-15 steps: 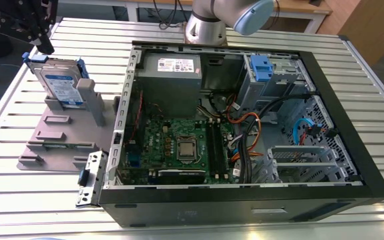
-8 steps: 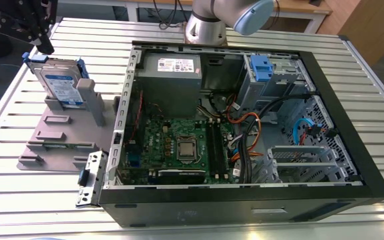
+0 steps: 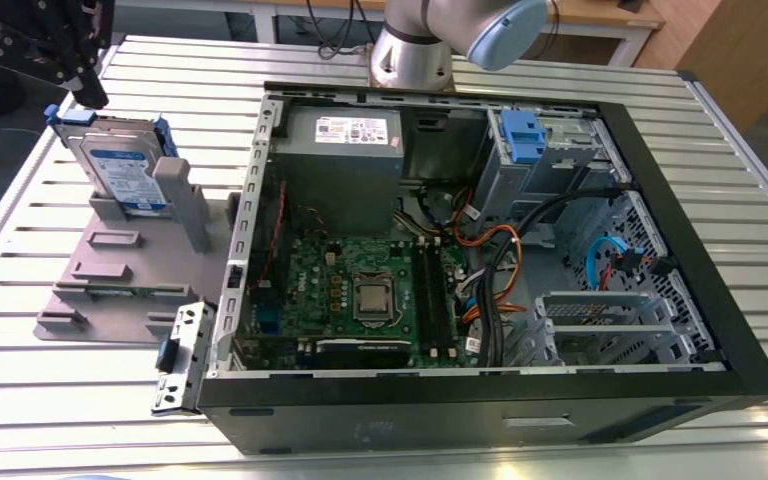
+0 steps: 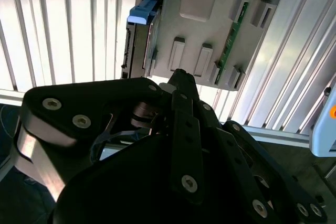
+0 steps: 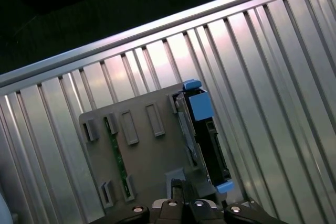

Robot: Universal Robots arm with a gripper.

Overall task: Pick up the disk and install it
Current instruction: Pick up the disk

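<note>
One disk (image 3: 124,172) upright in grey holder (image 3: 107,288), gripper (image 3: 88,92) just above.

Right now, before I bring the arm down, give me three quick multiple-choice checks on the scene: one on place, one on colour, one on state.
1. Where is the disk?
A. In the grey fixture beside the case
B. In the case's drive bay
C. Flat on the table

2. The disk's bracket is:
A. Red
B. Blue
C. Green

3. The case is:
A. Closed
B. Open
C. Covered by a cloth

Answers:
1 A: the disk stands on edge in the fixture, at the exterior view's left of the case.
2 B: the bracket shows blue in all views.
3 B: the motherboard lies exposed.
</note>
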